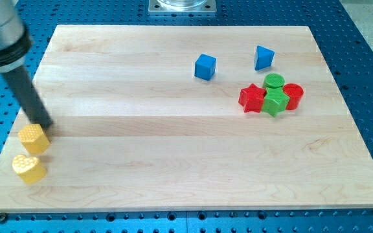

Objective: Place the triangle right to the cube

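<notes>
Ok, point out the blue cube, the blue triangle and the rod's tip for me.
blue cube (205,66), camera view, on its front face.
blue triangle (263,57), camera view, on its top face.
my tip (44,124), camera view, at the rod's very end.

Robotics lab, wooden board on blue perforated bench, metal arm mount

A pale wooden board with visible plank seams lies on a blue metal table patterned with regular rows of holes. At the far edge, a grey metal plate sits on the table. Lighting is even and bright.
</notes>
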`<state>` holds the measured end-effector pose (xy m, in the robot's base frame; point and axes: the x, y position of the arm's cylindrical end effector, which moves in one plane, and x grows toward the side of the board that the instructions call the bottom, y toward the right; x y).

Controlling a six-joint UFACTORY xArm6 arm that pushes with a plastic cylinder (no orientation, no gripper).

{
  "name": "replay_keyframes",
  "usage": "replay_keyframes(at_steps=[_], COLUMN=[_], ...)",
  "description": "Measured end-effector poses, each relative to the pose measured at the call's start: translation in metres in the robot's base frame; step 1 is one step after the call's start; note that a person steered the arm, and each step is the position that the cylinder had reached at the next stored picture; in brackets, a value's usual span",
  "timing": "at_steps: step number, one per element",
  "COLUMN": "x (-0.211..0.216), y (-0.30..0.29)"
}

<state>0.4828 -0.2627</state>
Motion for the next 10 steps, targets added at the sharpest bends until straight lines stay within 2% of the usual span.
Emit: replay_keyframes(at_steps=[1, 2, 3, 5, 7, 8, 9, 10], x=[0.032, 0.003, -0.048, -0.074, -0.132, -0.161, -0.172, -0.172], y=[0.009, 0.009, 0.069, 0.31, 0.452, 0.474, 0.449, 0.386])
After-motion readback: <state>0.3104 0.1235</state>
